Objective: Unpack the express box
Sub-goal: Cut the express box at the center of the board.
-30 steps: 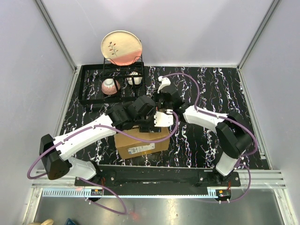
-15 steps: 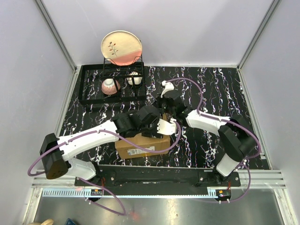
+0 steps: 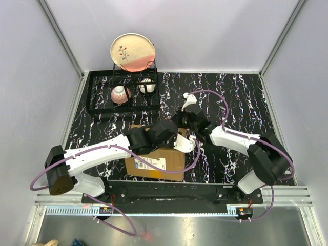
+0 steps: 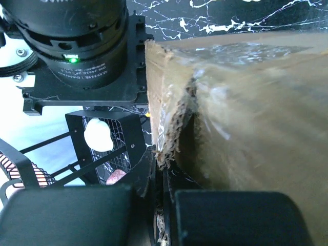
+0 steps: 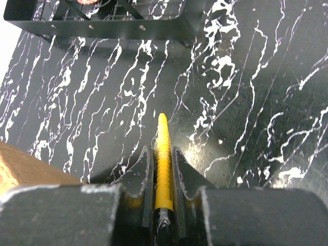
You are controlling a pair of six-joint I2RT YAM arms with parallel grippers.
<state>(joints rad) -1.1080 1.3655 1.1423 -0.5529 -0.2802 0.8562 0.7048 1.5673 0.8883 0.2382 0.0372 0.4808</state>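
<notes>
Pinching express box [image 4: 256, 102] flap, left end effector [image 4: 164, 201], right end effector [image 5: 162, 154] clamping yellow tool [image 5: 162, 128]

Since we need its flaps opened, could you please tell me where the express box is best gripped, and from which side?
On the express box, likely the torn, taped flap edge at its far right top, taken from above with jaws straddling it: a thin cardboard lip, unlike the wide body. The left gripper is shut on it; the right gripper holds a yellow cutter.
</notes>
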